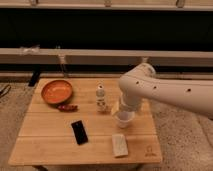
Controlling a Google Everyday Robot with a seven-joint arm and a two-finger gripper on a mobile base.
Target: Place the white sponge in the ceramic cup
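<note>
Your sponge lies flat near the front edge of the worktop, right of centre, with nothing touching it. The tool hangs at the low end of the white arm, which reaches in from the right and bends down over the right half of the worktop. You see little of the tool itself, since the arm's last link covers most of it. Its jaws stand spread wide and carry nothing. It sits just above and behind the cup, so close that the two overlap in this view, and you cannot tell whether they touch. The sponge is in front of the cup, nearer the camera, with a strip of bare wood between them, so it lies clear of the tool and slightly to the left of it. Left of the tool you have the small bottle, upright and close by. The black phone lies flat to the left of the sponge. The orange bowl sits at the back left, with a small red object just in front of it.
</note>
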